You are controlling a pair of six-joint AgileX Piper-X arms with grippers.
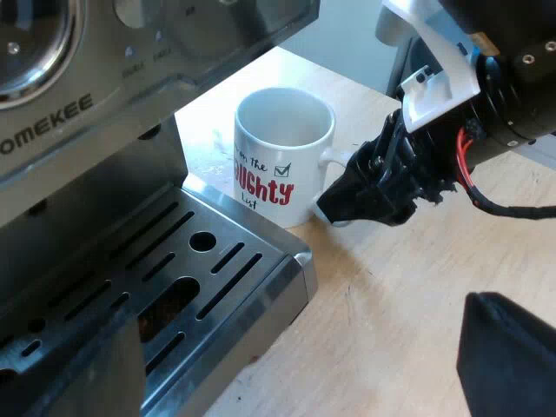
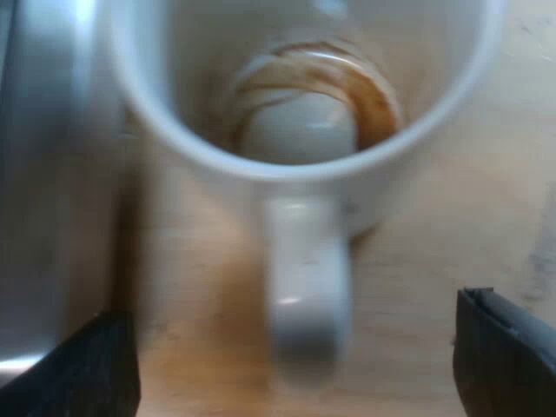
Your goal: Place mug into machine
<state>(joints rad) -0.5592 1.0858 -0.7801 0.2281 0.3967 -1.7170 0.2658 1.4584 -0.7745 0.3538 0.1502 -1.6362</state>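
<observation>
A white mug (image 1: 282, 148) with red and black lettering stands upright on the wooden table, close beside the espresso machine (image 1: 61, 113) and its slotted metal drip tray (image 1: 217, 252). The other arm's gripper (image 1: 347, 204) is at the mug's handle (image 1: 333, 159). From above, the mug (image 2: 174, 139) shows a brown coffee ring inside, and its handle (image 2: 304, 278) points toward my right gripper (image 2: 291, 317). That gripper is open, with one finger on each side of the handle and not touching it. My left gripper (image 1: 295, 343) is open over the drip tray's corner, holding nothing.
The machine's steel front carries a round gauge (image 1: 26, 43) and brand lettering. Light wooden table (image 1: 408, 295) spreads out beyond the mug and the tray. In the right wrist view the machine's metal side (image 2: 43, 174) rises close to the mug.
</observation>
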